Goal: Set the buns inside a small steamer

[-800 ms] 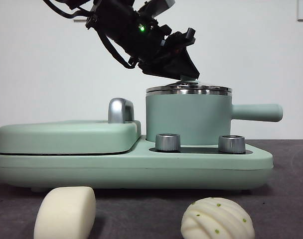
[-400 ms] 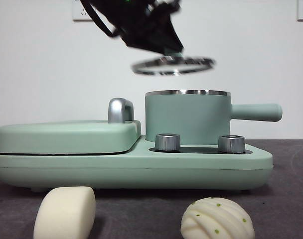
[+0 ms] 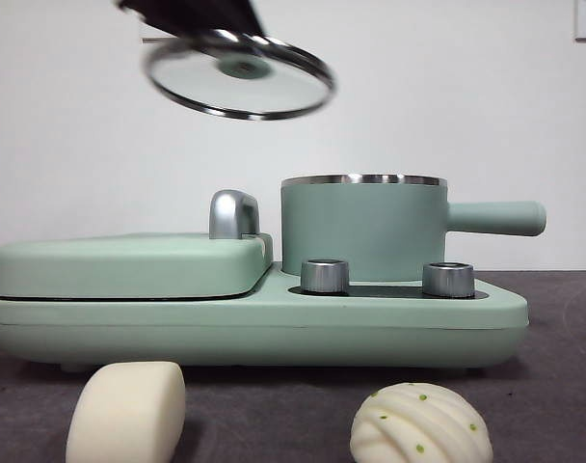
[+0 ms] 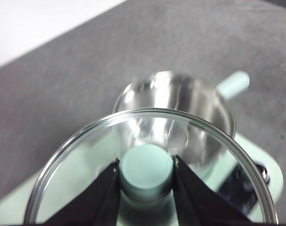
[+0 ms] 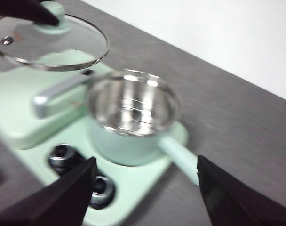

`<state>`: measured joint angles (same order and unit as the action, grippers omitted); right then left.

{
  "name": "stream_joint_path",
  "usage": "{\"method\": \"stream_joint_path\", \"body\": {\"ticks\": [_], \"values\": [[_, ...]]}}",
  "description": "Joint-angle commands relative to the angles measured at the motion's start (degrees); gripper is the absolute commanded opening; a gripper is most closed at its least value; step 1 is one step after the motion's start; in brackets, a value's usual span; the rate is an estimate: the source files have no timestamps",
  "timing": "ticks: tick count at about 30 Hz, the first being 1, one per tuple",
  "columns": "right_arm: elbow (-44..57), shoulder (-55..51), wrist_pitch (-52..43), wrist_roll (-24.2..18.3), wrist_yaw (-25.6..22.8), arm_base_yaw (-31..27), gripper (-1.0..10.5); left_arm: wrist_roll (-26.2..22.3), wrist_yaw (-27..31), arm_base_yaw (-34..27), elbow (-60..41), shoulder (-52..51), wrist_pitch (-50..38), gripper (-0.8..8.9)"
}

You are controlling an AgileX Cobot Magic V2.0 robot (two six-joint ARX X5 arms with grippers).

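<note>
The small steamer (image 3: 363, 228), a mint-green pot with a steel rim and a long side handle, stands open on the cooker base; its steel inside shows empty in the right wrist view (image 5: 132, 106) and the left wrist view (image 4: 190, 101). My left gripper (image 4: 146, 170) is shut on the green knob of the glass lid (image 3: 237, 74) and holds it tilted, high and to the left of the pot. My right gripper (image 5: 145, 188) is open high up to the right of the cooker. The smooth bun (image 3: 126, 411) and the ridged speckled bun (image 3: 421, 423) lie on the table in front.
The mint-green cooker base (image 3: 254, 323) carries a flat griddle cover (image 3: 129, 263) with a chrome handle (image 3: 233, 213) left of the pot, and two steel knobs (image 3: 325, 275) in front of it. The table is dark grey, with a white wall behind.
The left gripper has lifted the glass lid off the steamer and carried it up and to the left, tilting it. The pot now stands open. The buns have not moved.
</note>
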<state>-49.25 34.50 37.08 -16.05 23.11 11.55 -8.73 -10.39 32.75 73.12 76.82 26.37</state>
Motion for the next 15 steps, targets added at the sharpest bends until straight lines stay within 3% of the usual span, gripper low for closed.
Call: {"method": "stream_joint_path", "body": {"ticks": [1, 15], "values": [[-1.2, 1.8, -0.1, 0.6, 1.6, 2.9, 3.4, 1.6, -0.1, -1.1, 1.4, -2.1, 4.7, 0.12], [-1.2, 16.3, -5.2, 0.0, -1.4, 26.5, 3.4, 3.7, 1.9, -9.7, -7.4, -15.0, 5.6, 0.11]]}}
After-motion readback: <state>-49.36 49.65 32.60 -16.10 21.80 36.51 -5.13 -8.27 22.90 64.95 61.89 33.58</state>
